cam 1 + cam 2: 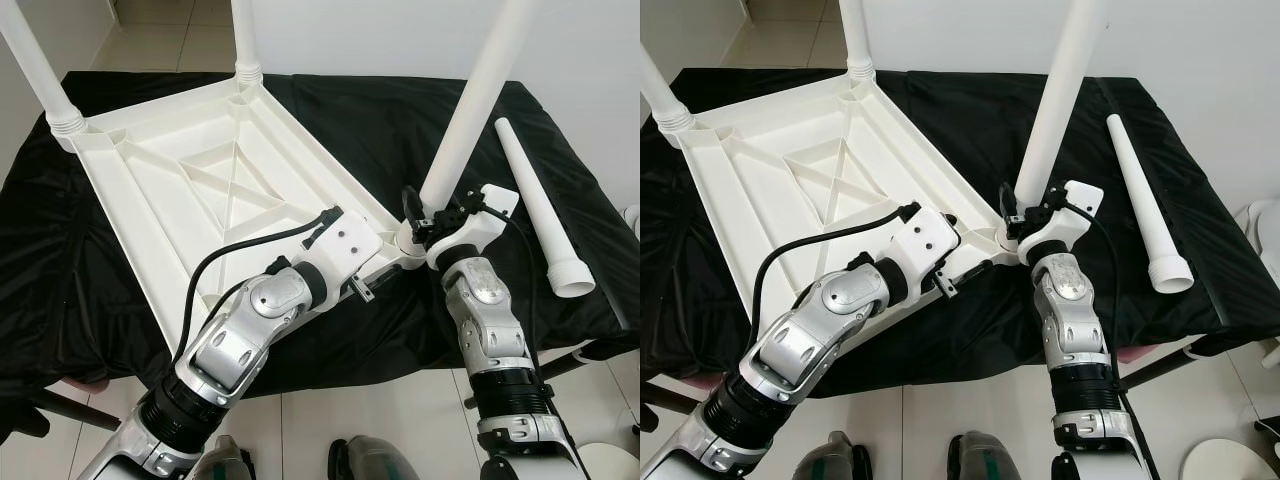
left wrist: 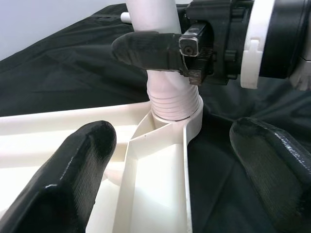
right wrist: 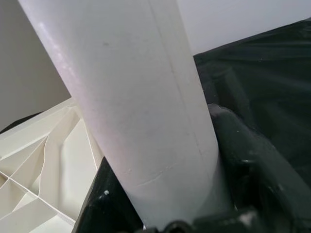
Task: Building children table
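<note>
Gripping table leg (image 1: 468, 120), right pincer (image 1: 420, 226), corner socket (image 2: 176, 118)

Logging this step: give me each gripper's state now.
Left gripper: open, fingers astride the tabletop rim near the corner socket.
Right gripper: shut on the table leg just above the socket.

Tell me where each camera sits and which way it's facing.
Left and right eye views: on the head, looking down at the upturned white tabletop; both silver arms show.
Left wrist view: along the left gripper, open beside the corner socket.
Right wrist view: close on the table leg that the right gripper clamps.
All views share that leg.
</note>
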Robot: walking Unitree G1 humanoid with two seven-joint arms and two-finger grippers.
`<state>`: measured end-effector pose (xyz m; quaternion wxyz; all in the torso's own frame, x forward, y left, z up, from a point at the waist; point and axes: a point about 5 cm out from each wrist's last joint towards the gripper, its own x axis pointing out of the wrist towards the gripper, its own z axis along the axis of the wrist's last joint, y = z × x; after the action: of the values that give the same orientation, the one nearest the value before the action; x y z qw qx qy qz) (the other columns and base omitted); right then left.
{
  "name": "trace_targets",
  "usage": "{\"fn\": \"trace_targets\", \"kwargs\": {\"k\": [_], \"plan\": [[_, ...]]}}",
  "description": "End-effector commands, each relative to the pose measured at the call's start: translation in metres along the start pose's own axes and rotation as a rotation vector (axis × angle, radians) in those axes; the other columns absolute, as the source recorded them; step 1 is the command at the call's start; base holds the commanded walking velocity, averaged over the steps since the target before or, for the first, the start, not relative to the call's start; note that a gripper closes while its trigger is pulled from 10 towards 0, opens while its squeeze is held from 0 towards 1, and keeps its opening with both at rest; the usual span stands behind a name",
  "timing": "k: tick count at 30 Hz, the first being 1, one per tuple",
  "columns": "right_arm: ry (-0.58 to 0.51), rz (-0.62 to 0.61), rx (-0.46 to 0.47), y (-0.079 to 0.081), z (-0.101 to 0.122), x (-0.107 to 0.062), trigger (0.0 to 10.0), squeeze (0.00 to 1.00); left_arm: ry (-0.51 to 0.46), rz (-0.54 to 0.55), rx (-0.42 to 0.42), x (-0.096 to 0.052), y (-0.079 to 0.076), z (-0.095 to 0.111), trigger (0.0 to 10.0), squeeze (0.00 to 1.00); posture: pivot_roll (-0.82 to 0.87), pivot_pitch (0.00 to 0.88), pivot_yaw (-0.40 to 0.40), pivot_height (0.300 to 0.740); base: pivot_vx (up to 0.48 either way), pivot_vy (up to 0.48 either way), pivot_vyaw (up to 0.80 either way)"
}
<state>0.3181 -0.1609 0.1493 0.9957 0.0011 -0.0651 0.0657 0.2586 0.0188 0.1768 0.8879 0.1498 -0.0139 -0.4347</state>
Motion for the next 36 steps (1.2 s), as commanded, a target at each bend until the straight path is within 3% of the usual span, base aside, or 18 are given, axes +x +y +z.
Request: {"fn": "trace_targets", "kwargs": {"k": [1, 7, 12, 20, 24, 26, 30, 36], "plan": [[0.157, -0.024, 0.005, -0.004, -0.033, -0.012, 10.0, 0.0, -0.011, -0.035, 0.021, 0.0, -0.003, 0.004, 10.0, 0.0, -0.09, 0.052, -0.018, 0.74, 0.0, 0.0, 0.0], [0.105, -0.028, 0.045, -0.002, -0.032, -0.022, 10.0, 0.0, -0.01, -0.033, 0.02, -0.001, -0.004, 0.003, 10.0, 0.0, -0.09, 0.048, -0.019, 0.74, 0.0, 0.0, 0.0], [0.054, -0.075, 0.184, -0.004, -0.033, -0.033, 10.0, 0.0, -0.008, -0.043, 0.021, -0.002, -0.005, 0.003, 10.0, 0.0, -0.09, 0.046, -0.01, 0.74, 0.0, 0.0, 0.0], [0.072, -0.131, 0.198, -0.013, -0.038, -0.034, 10.0, 0.0, -0.005, -0.052, 0.024, -0.002, -0.006, 0.002, 10.0, 0.0, -0.1, 0.046, -0.006, 0.74, 0.0, 0.0, 0.0], [0.144, -0.104, 0.099, -0.01, -0.04, -0.026, 10.0, 0.0, -0.005, -0.054, 0.025, -0.002, -0.006, 0.002, 10.0, 0.0, -0.09, 0.044, -0.005, 0.74, 0.0, 0.0, 0.0], [0.144, -0.104, 0.099, -0.01, -0.04, -0.026, 10.0, 0.0, -0.005, -0.054, 0.025, -0.002, -0.006, 0.002, 10.0, 0.0, -0.09, 0.044, -0.005, 0.74, 0.0, 0.0, 0.0], [0.167, 0.004, -0.03, 0.0, -0.034, -0.015, 10.0, 0.0, -0.003, -0.05, 0.025, -0.003, -0.006, 0.002, 10.0, 0.0, -0.09, 0.043, -0.011, 0.74, 0.0, 0.0, 0.0], [0.157, 0.057, -0.08, 0.007, -0.03, -0.009, 10.0, 0.0, -0.001, -0.043, 0.022, -0.003, -0.006, 0.002, 10.0, 0.0, -0.08, 0.049, -0.018, 0.74, 0.0, 0.0, 0.0]]}}
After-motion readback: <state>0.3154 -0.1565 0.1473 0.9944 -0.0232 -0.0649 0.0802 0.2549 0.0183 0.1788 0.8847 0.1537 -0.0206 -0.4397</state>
